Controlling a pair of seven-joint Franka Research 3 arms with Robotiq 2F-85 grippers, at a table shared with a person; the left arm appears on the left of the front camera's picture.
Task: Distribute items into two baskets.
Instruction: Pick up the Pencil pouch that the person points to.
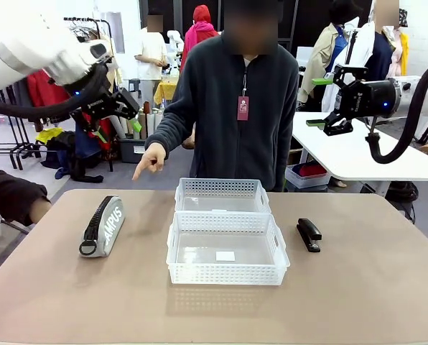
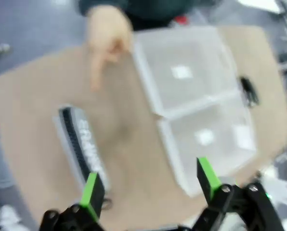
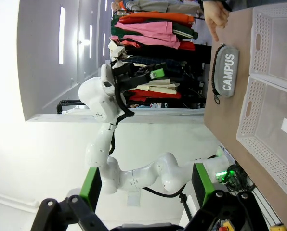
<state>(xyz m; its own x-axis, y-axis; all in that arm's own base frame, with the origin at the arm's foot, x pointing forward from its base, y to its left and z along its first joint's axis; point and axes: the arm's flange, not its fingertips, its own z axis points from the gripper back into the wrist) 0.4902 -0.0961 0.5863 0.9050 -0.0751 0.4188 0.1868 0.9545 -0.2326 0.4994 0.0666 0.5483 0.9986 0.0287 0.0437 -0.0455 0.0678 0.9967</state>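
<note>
- The left pincer hung high over the robot's left side of the counter, jaws spread wide and gripping nothing.
- The grey pouch lay flat on the counter below and ahead of that pincer, left of the baskets and apart from them.
- Its long axis ran roughly from the robot's edge toward the person, leaning slightly. In the left wrist view the pouch sat beside one green pad, off the middle of the gap between the pads.
- By my judgement the left arm was the nearer one for the pouch. A grasp would need the jaws set across its narrow width.
- The right pincer was likewise released and empty, held high at the robot's right.
- The black stapler lay just right of the near basket, its length also running near to far, so the right arm was closer to it.
- The far basket stood touching the near one, long sides together, in the middle of the counter. Neither held an item.
- The person's hand pointed down near the pouch's far end, between the pouch and the far basket. It could get in the way of a descent there.
</note>
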